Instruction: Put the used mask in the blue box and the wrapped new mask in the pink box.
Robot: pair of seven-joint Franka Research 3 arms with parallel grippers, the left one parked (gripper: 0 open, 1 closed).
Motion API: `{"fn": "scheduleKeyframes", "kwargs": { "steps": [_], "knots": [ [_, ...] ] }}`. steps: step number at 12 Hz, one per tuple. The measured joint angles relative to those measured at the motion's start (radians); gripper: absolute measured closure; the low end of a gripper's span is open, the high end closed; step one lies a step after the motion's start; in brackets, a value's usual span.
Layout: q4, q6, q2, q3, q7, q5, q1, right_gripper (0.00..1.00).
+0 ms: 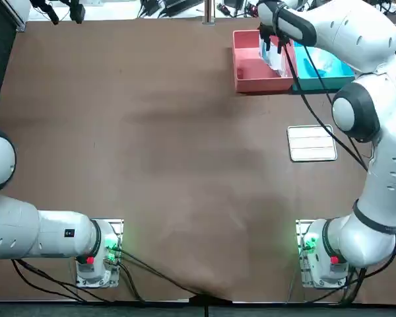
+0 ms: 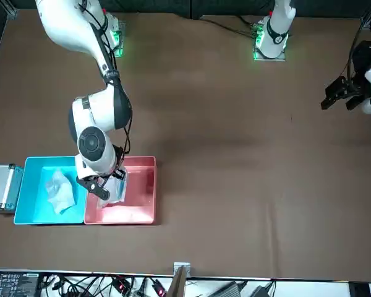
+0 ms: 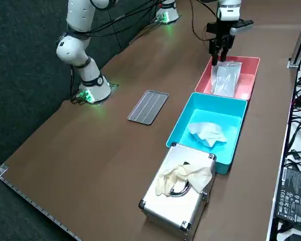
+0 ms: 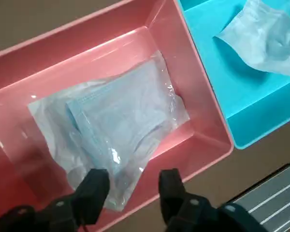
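We take the pink box [image 4: 63, 53] first: the wrapped new mask [image 4: 121, 130] lies inside it, one end appearing to ride up a wall, so we judge it delivered. It is a clear, glossy, crinkled packet with a pale blue pleated mask flat inside. Over one edge of the packet hangs the right gripper [image 4: 133, 176]; its fingers [image 4: 94, 186] stand well apart with nothing clamped between them, which we read as a release posture, suited to lifting clear. Set against the pink box on its right, the blue box [image 4: 208, 63] holds the used mask [image 4: 266, 38], a crumpled, unwrapped pale sheet loose on its floor. We judge both items correctly sorted and only withdrawal of the arm outstanding
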Motion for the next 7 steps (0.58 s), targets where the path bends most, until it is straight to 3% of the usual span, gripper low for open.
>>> {"fn": "scheduleKeyframes", "kwargs": {
  "steps": [3,4,7],
  "knots": [
    [0.014,-0.018,-0.017,0.0,0.0,0.015,0.016,0.07],
    [0.022,-0.023,-0.031,0.0,0.0,0.025,0.019,0.0],
    [0.062,-0.086,-0.097,-0.004,-0.002,0.061,0.015,0.0]
  ]
}}
